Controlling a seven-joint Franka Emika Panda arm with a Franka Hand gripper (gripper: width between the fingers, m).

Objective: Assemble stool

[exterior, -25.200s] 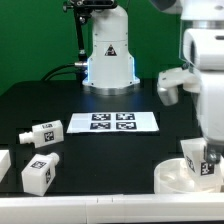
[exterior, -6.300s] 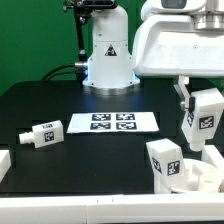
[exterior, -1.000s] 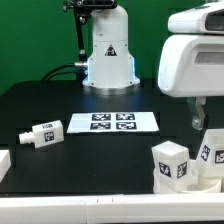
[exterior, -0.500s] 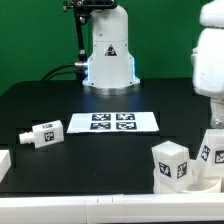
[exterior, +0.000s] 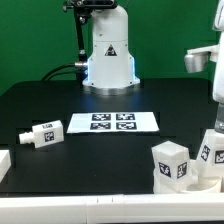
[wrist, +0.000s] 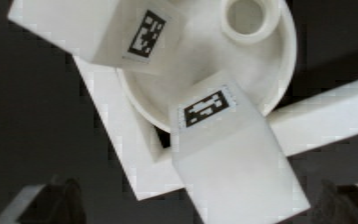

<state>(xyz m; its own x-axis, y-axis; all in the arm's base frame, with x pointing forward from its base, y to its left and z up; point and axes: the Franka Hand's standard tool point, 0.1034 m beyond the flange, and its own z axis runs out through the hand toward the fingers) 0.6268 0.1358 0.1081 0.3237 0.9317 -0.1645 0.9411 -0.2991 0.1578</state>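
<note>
The stool's round white seat (exterior: 195, 178) lies at the front of the exterior view's right. Two tagged white legs stand on it, one nearer (exterior: 170, 162) and one behind it (exterior: 211, 149). A third leg (exterior: 42, 134) lies loose on the black table at the left. The arm (exterior: 203, 58) hangs above the seat at the right edge, with its fingers out of that view. In the wrist view my gripper (wrist: 208, 196) is open and empty above the seat (wrist: 256, 55) and a leg (wrist: 229, 150), touching neither.
The marker board (exterior: 112, 122) lies flat mid-table in front of the robot base (exterior: 108, 55). A white block (exterior: 3, 166) sits at the front left edge. White bars (wrist: 327, 105) border the seat in the wrist view.
The arm has risen and moved to the exterior view's right, away from the second leg. That leg, held 6.3 s ago, now stands on the seat. One leg is gone from the left.
</note>
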